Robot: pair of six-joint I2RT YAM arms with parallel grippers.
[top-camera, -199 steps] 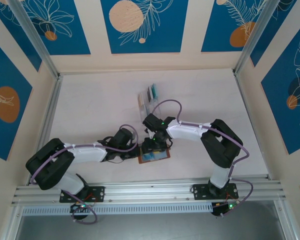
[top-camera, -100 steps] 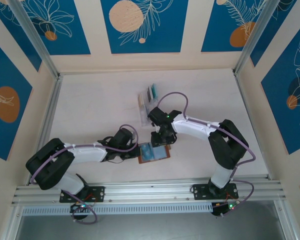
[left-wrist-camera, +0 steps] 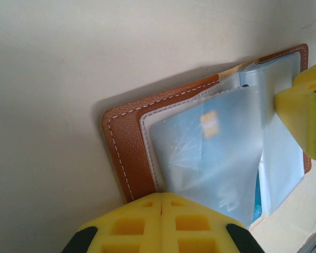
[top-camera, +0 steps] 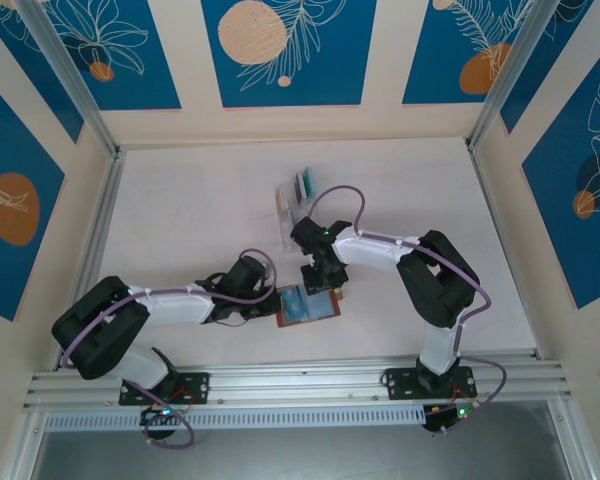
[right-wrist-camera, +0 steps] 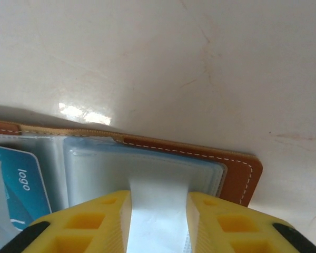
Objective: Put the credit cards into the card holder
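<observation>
**A:** Where's the card holder [left-wrist-camera: 127, 153]?

**B:** It lies open on the counter [right-wrist-camera: 200, 63], right at the tips of my left hand [left-wrist-camera: 161, 203]. Its brown leather corner and clear pockets are just beyond those fingers.

**A:** And that hand itself?

**B:** The fingers are pressed together against the holder's near edge. I can't tell whether any leather sits between them.

**A:** Your right hand [right-wrist-camera: 159, 197]?

**B:** It's over the holder's other half, fingers apart, with a pale strip between them that reaches both. I can't tell if they grip it or only flank it.

**A:** Any cards in?

**B:** A blue card [left-wrist-camera: 210, 153] sits inside a clear pocket ahead of my left fingers. Other cards [top-camera: 303, 184] stand in the clear rack [top-camera: 295, 215], beyond my right hand.
</observation>
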